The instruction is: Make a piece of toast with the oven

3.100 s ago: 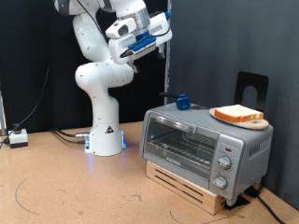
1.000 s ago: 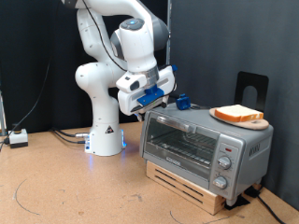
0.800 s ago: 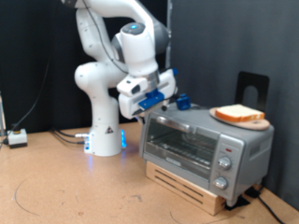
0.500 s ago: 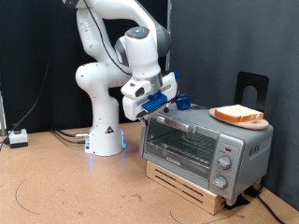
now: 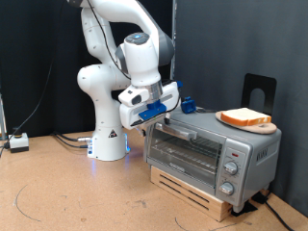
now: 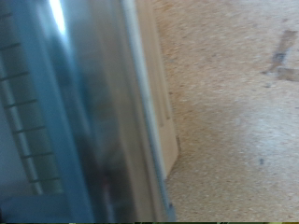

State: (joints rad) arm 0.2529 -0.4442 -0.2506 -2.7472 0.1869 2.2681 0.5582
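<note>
The silver-grey toaster oven [image 5: 239, 144] stands on a wooden base at the exterior view's right. The slice of toast [image 5: 243, 117] lies on a round wooden board [image 5: 267, 127] on top of the oven. My gripper [image 5: 160, 115] is low at the top edge of the oven's glass door [image 5: 185, 149], at its exterior-view left end. Its fingertips show below the hand. The wrist view shows the glass door [image 6: 70, 121] very close, with the wire rack [image 6: 19, 112] behind it and the door's edge [image 6: 149, 112] beside the tan tabletop; no fingers show there.
A small blue object [image 5: 189, 104] sits on the oven's top near the gripper. A black stand [image 5: 258, 92] rises behind the toast. The robot's white base [image 5: 108, 140] stands to the left of the oven. A small white box [image 5: 17, 141] lies at the far left on the tan tabletop [image 5: 67, 192].
The arm has come down from high above the oven and swung towards the door. Over the last second the gripper dropped to the door's top edge. The toast has not moved.
</note>
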